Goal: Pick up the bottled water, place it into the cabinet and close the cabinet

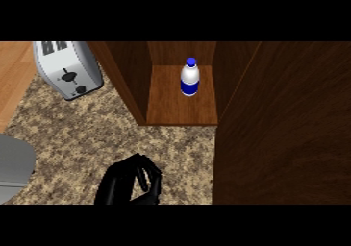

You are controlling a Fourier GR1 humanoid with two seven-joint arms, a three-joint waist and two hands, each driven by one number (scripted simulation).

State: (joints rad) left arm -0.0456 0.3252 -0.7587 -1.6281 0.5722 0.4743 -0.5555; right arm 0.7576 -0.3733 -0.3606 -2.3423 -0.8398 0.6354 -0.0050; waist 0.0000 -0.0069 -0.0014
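Bottle (190,78) upright inside cabinet (179,106)

A speckled granite worktop (100,129) carries a silver toaster (70,69) at its far left, while a bottled water (190,78) stands upright on the open cabinet's wooden shelf (179,108).

You see only one black, hard-shelled robot hand (128,183) of your machine: slim, segmented fingers (151,174) with dull grey highlights along their edges, and a broader, darker palm block running to the view's lower edge. No cables, screws or markings show. Its grey forearm is out of sight.
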